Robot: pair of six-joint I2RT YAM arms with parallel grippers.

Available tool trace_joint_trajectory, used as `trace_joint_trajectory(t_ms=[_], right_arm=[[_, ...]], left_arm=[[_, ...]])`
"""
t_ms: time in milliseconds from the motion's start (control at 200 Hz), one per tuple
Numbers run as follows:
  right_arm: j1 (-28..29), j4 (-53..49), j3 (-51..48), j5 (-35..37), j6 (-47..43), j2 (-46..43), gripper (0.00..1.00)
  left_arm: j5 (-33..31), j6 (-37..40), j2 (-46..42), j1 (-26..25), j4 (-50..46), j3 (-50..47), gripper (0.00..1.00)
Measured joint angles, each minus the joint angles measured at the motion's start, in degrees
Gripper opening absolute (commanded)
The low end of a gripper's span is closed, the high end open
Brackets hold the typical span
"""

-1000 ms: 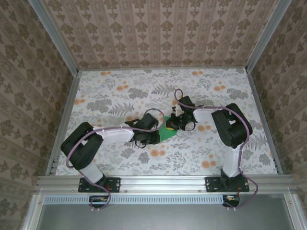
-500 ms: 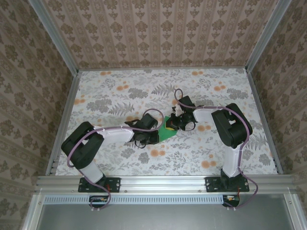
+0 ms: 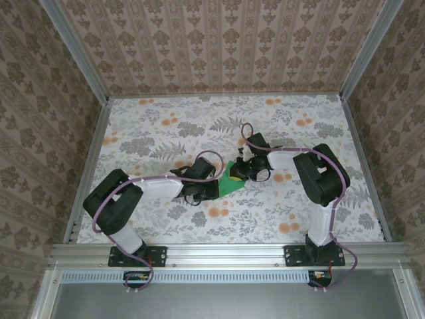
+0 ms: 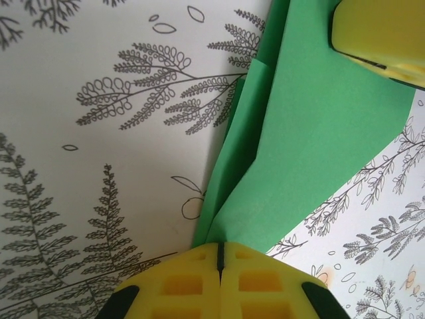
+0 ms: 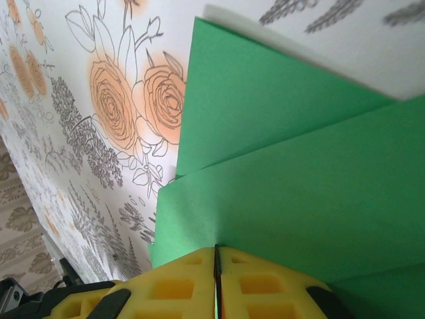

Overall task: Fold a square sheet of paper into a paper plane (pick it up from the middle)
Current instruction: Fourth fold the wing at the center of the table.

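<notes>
Folding midway: square sheet of paper (image 3: 229, 186), centre frame, has layered flaps (no dart yet); left jaws clench it, right ones press on it

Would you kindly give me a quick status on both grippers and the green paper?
Left gripper shut on the green paper, at its pointed end. Right gripper shut, pressing on top of it. Paper partly folded, layers overlapping. No obstruction seen.
</notes>
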Motion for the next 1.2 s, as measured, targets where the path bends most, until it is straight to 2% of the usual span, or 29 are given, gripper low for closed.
trace_joint_trajectory(t_ms=[190,325,605,1200], right_arm=[[0.31,1.38,-0.66,0.28,0.0,-5.11,0.14],[2.71,3.13,-2.89,0.26,0.11,-7.82,0.13],[6.93,4.37,-6.8,0.17,1.49,-6.47,0.11],[7.15,6.43,-5.11,-1.4,2.95,-2.27,0.1]], left_arm=[[0.85,-1.09,-0.07,0.31,1.73,-0.83,0.0],[1.07,-1.55,-0.07,0.33,2.82,-1.22,0.0],[1.9,-2.86,-0.13,0.7,4.15,-1.92,0.0],[2.14,-3.45,-0.44,1.07,4.68,-2.29,0.0]])
